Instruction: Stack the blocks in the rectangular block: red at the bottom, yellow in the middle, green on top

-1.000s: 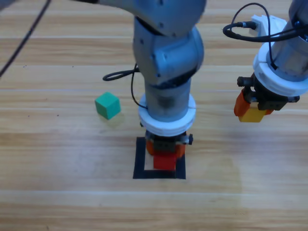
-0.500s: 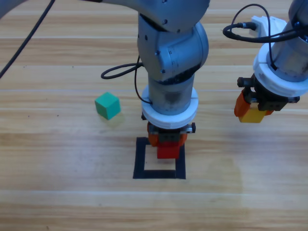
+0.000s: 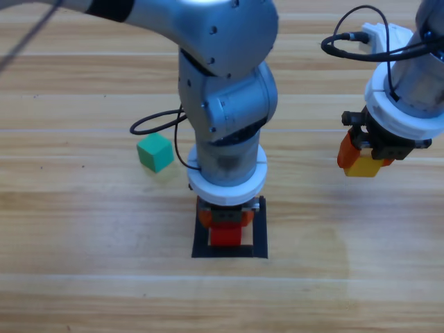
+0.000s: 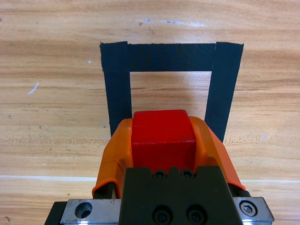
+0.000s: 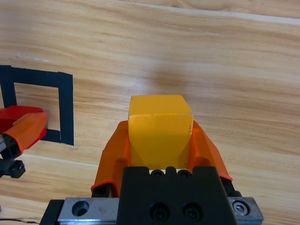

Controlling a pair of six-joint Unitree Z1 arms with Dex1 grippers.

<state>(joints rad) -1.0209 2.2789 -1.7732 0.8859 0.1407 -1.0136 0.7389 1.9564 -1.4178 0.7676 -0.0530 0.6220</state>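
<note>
My left gripper is shut on the red cube and hangs over the black tape square at centre front. In the left wrist view the red cube sits between the orange jaws of the left gripper, with the tape square just beyond. My right gripper holds the yellow cube in the air at the right. The right wrist view shows the yellow cube clamped in the right gripper. The teal-green cube lies on the table to the left.
The left arm's grey body stands over the back of the tape square and hides part of it. A black cable loops beside it near the green cube. In the right wrist view the tape square lies to the left.
The left arm has swung leftward and brought the red cube forward over the tape square. The right arm with the yellow cube has held still.
</note>
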